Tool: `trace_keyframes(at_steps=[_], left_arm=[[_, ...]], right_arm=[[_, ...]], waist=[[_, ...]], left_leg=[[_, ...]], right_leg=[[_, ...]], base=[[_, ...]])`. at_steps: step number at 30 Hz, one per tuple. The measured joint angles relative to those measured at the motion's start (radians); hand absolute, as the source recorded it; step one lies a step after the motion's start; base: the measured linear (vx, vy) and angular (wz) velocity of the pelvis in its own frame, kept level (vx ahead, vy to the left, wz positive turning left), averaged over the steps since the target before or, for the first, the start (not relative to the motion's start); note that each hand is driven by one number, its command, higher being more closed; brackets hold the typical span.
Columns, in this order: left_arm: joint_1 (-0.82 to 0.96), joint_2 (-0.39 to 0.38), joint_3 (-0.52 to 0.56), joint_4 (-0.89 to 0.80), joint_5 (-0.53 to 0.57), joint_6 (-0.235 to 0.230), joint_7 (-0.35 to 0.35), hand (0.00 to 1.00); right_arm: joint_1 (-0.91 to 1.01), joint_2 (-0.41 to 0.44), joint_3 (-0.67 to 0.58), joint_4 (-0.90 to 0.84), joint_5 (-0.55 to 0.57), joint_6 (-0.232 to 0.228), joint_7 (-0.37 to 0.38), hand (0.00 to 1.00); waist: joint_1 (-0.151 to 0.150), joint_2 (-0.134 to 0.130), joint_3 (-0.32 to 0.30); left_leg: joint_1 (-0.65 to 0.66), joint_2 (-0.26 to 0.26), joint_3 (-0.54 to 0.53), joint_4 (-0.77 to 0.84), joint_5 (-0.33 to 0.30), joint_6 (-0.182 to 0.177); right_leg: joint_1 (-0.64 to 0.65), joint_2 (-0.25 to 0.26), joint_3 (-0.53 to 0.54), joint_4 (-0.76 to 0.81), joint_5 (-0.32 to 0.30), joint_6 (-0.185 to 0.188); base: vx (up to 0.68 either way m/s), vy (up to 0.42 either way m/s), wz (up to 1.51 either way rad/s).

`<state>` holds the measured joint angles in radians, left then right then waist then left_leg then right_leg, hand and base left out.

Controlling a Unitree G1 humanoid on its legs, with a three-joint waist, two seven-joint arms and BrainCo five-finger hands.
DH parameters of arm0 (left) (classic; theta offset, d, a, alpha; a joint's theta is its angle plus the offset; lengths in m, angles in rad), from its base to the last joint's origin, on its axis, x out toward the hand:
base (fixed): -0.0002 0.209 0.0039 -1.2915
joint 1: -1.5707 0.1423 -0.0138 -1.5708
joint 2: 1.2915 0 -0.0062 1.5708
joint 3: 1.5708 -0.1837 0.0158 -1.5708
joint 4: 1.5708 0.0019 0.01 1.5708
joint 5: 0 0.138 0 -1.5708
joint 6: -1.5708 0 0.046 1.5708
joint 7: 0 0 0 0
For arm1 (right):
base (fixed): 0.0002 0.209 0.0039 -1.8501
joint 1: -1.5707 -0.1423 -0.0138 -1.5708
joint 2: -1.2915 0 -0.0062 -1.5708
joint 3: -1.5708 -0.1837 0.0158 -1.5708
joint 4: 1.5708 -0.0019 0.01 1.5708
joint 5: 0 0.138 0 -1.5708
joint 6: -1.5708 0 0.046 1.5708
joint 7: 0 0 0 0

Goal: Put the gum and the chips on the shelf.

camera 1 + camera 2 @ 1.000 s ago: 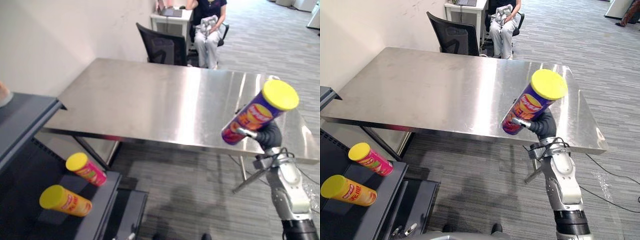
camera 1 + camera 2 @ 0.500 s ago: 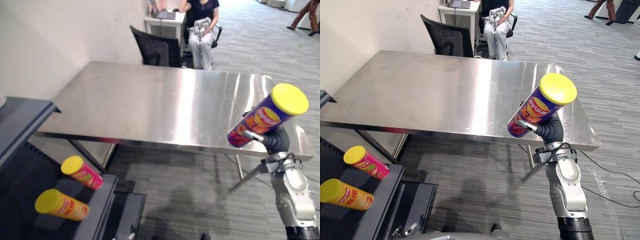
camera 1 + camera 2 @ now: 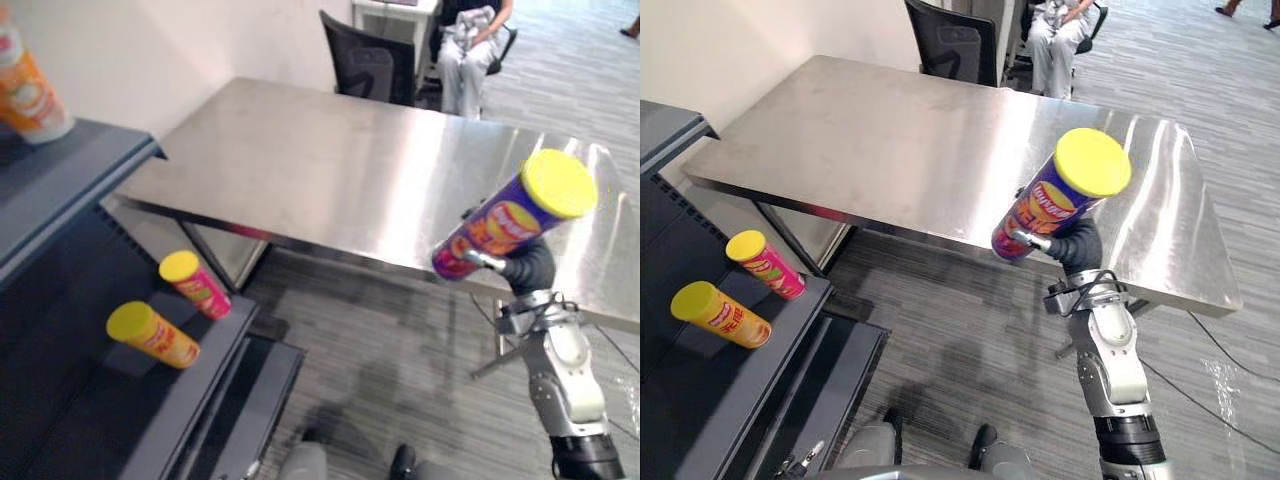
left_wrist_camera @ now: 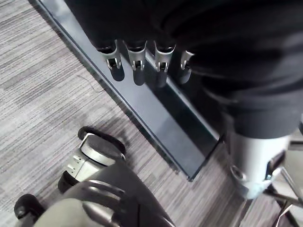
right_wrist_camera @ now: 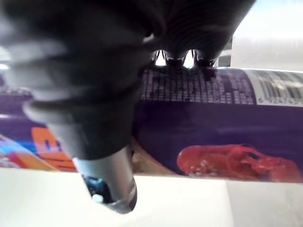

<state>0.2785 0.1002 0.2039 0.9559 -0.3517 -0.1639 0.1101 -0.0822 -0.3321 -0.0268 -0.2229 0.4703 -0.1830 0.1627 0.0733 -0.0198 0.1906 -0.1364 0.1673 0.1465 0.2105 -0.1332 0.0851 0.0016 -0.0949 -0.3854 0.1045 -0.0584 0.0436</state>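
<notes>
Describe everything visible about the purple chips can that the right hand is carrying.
The purple chips can is a tall tube, seemingly printed card, closed with a yellow lid. Its side carries red-and-yellow print and, in the right wrist view, a lobster picture and a barcode. It is held in the air, tilted with the lid end higher and toward the robot's right, seen against the steel table's near edge. The right hand has its fingers curled round the lower part.

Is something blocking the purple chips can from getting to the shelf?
Nothing visible. The right robot hand holds the purple chips can, and only the table top and carpet lie between it and the shelf, where a pink can and a yellow can lie.
</notes>
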Motion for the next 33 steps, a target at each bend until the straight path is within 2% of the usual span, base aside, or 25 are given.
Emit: trace_keyframes(at_steps=[1,2,3,4,5,6,7,9,10,13,15,16,18,20,21,23,25,26,28,30,33], left_arm=[[-0.009,-0.001,0.001,0.001,0.003,-0.002,-0.004,0.0],[-0.023,-0.013,0.004,0.002,0.006,-0.003,-0.006,0.0],[-0.023,-0.024,0.004,0.002,0.01,-0.004,-0.007,0.0],[-0.014,-0.045,-0.007,0.0,0.018,-0.005,-0.008,0.0],[-0.003,-0.045,-0.022,-0.009,0.022,-0.024,-0.012,0.0],[-0.001,-0.033,-0.017,-0.009,0.022,-0.033,-0.012,0.0],[-0.011,-0.028,0.0,0.009,0.022,-0.036,-0.009,0.0],[0.013,-0.033,0.004,0.028,0.022,-0.038,-0.009,0.0],[0.023,-0.041,0.005,0.04,0.022,-0.04,-0.011,0.0],[0.045,-0.064,0.004,0.074,0.022,-0.048,-0.029,0.0],[0.044,-0.072,0.006,0.102,0.03,-0.059,-0.033,0.0],[0.043,-0.072,0.006,0.107,0.043,-0.067,-0.035,0.0],[0.042,-0.07,0.007,0.108,0.052,-0.079,-0.037,0.0],[0.042,-0.063,-0.004,0.106,0.052,-0.079,-0.036,0.0],[0.042,-0.058,-0.009,0.105,0.052,-0.079,-0.036,0.0],[0.042,-0.037,-0.022,0.101,0.054,-0.077,-0.029,0.0],[0.041,-0.021,-0.032,0.097,0.055,-0.076,-0.027,0.0],[0.044,-0.015,-0.031,0.099,0.055,-0.073,-0.025,0.0],[0.047,-0.015,-0.032,0.099,0.055,-0.073,-0.02,0.0],[0.047,-0.008,-0.032,0.099,0.054,-0.074,-0.017,0.0],[0.045,-0.003,-0.031,0.098,0.054,-0.074,-0.017,0.0]], right_arm=[[0.0,-0.002,-0.018,0.0,0.0,-0.009,-0.004,1.0],[-0.004,-0.008,-0.051,0.004,-0.001,-0.024,-0.008,1.0],[-0.004,-0.011,-0.069,0.004,-0.001,-0.025,-0.013,1.0],[0.0,-0.02,-0.106,0.004,-0.001,-0.028,-0.031,1.0],[0.011,-0.034,-0.138,0.004,-0.001,-0.03,-0.041,1.0],[0.017,-0.04,-0.151,0.003,0.0,-0.032,-0.044,1.0],[0.02,-0.056,-0.183,0.009,0.0,-0.034,-0.044,1.0],[0.021,-0.047,-0.181,0.013,0.003,-0.034,-0.046,1.0],[0.029,-0.047,-0.181,0.012,0.005,-0.034,-0.046,1.0],[0.051,-0.048,-0.183,0.01,0.01,-0.033,-0.053,1.0],[0.064,-0.041,-0.183,0.01,0.01,-0.033,-0.077,1.0],[0.073,-0.04,-0.183,0.011,0.009,-0.033,-0.093,1.0],[0.084,-0.037,-0.183,0.01,-0.001,-0.032,-0.114,1.0],[0.081,-0.028,-0.185,0.01,-0.029,-0.033,-0.147,1.0],[0.081,-0.019,-0.184,0.011,-0.032,-0.033,-0.154,1.0],[0.079,0.015,-0.183,0.012,-0.04,-0.033,-0.169,1.0],[0.079,0.028,-0.182,0.012,-0.042,-0.033,-0.174,1.0],[0.079,0.037,-0.181,0.011,-0.045,-0.033,-0.175,1.0],[0.082,0.037,-0.181,0.009,-0.071,-0.035,-0.173,1.0],[0.087,0.037,-0.179,0.003,-0.08,-0.038,-0.16,1.0],[0.087,0.036,-0.172,0.001,-0.08,-0.046,-0.143,1.0]], waist=[[-0.015,-0.001,-0.008],[-0.029,0.006,-0.015],[-0.034,0.022,-0.016],[-0.043,0.052,-0.019],[-0.053,0.035,-0.03],[-0.068,0.005,-0.044],[-0.061,0.019,-0.049],[-0.049,0.015,-0.047],[-0.05,0.019,-0.05],[-0.058,0.043,-0.067],[-0.071,0.056,-0.077],[-0.073,0.059,-0.079],[-0.074,0.06,-0.082],[-0.073,0.059,-0.083],[-0.072,0.054,-0.084],[-0.071,0.026,-0.086],[-0.072,0.007,-0.079],[-0.069,-0.002,-0.08],[-0.068,-0.002,-0.08],[-0.069,-0.002,-0.08],[-0.067,-0.01,-0.079]], left_leg=[[0.0,0.03,0.096,-0.036,0.001,0.014],[-0.041,0.091,0.209,0.082,0.0,0.014],[-0.061,0.129,0.26,0.166,0.022,0.047],[-0.089,0.139,0.325,0.203,0.118,0.038],[-0.081,0.072,0.313,0.08,0.234,0.01],[-0.056,0.013,0.288,-0.04,0.313,-0.017],[-0.033,0.016,0.342,0.006,0.239,0.003],[0.023,0.058,0.431,0.152,0.138,-0.017],[0.062,0.066,0.449,0.17,0.127,-0.035],[0.15,0.072,0.445,0.1,0.133,-0.067],[0.185,0.058,0.443,-0.033,0.145,-0.102],[0.192,0.044,0.447,-0.083,0.145,-0.103],[0.197,0.02,0.443,-0.159,0.143,-0.107],[0.203,-0.018,0.442,-0.225,0.131,-0.125],[0.204,-0.029,0.441,-0.238,0.129,-0.127],[0.203,-0.072,0.424,-0.28,0.125,-0.133],[0.205,-0.094,0.417,-0.301,0.122,-0.128],[0.205,-0.104,0.415,-0.305,0.112,-0.115],[0.203,-0.109,0.416,-0.309,0.096,-0.103],[0.195,-0.109,0.416,-0.309,0.096,-0.102],[0.186,-0.103,0.421,-0.302,0.096,-0.102]], right_leg=[[0.025,-0.001,-0.066,-0.061,0.021,-0.016],[0.018,-0.018,-0.139,-0.059,0.029,-0.021],[0.013,-0.022,-0.176,-0.027,0.017,-0.03],[-0.01,-0.041,-0.229,0.077,-0.036,-0.033],[-0.034,-0.061,-0.239,0.1,-0.079,-0.039],[-0.034,-0.081,-0.254,0.061,-0.087,-0.058],[-0.009,-0.099,-0.34,0.039,-0.082,-0.05],[0.012,-0.123,-0.402,0.049,-0.086,-0.057],[0.022,-0.133,-0.437,0.047,-0.083,-0.052],[0.002,-0.139,-0.525,0.046,-0.079,-0.041],[-0.019,-0.145,-0.591,0.066,-0.076,-0.039],[-0.027,-0.155,-0.615,0.088,-0.075,-0.039],[-0.037,-0.186,-0.656,0.136,-0.075,-0.039],[-0.058,-0.241,-0.68,0.206,-0.074,-0.037],[-0.064,-0.256,-0.68,0.224,-0.074,-0.036],[-0.085,-0.31,-0.683,0.271,-0.062,-0.029],[-0.086,-0.323,-0.683,0.27,-0.035,-0.031],[-0.085,-0.325,-0.673,0.256,-0.014,-0.029],[-0.083,-0.316,-0.641,0.225,0.024,-0.026],[-0.084,-0.297,-0.601,0.188,0.047,-0.021],[-0.083,-0.273,-0.588,0.147,0.054,-0.015]], base=[[0.03,-0.081,1.36],[0.03,-0.033,1.42],[0.05,-0.008,1.53],[0.01,-0.03,1.85],[-0.03,-0.07,2.06],[-0.1,-0.136,2.18],[-0.08,-0.126,1.49],[-0.04,-0.097,1.21],[-0.07,-0.041,1.28],[-0.11,0.083,1.0],[-0.13,0.173,0.86],[-0.12,0.232,0.89],[-0.11,0.293,0.65],[-0.11,0.299,0.54],[-0.1,0.241,0.38],[-0.11,0.192,0.25],[-0.14,0.141,0.14],[-0.16,0.127,0.02],[-0.15,0.125,-0.03],[-0.08,0.102,0.02],[0.02,0.018,-0.03]])
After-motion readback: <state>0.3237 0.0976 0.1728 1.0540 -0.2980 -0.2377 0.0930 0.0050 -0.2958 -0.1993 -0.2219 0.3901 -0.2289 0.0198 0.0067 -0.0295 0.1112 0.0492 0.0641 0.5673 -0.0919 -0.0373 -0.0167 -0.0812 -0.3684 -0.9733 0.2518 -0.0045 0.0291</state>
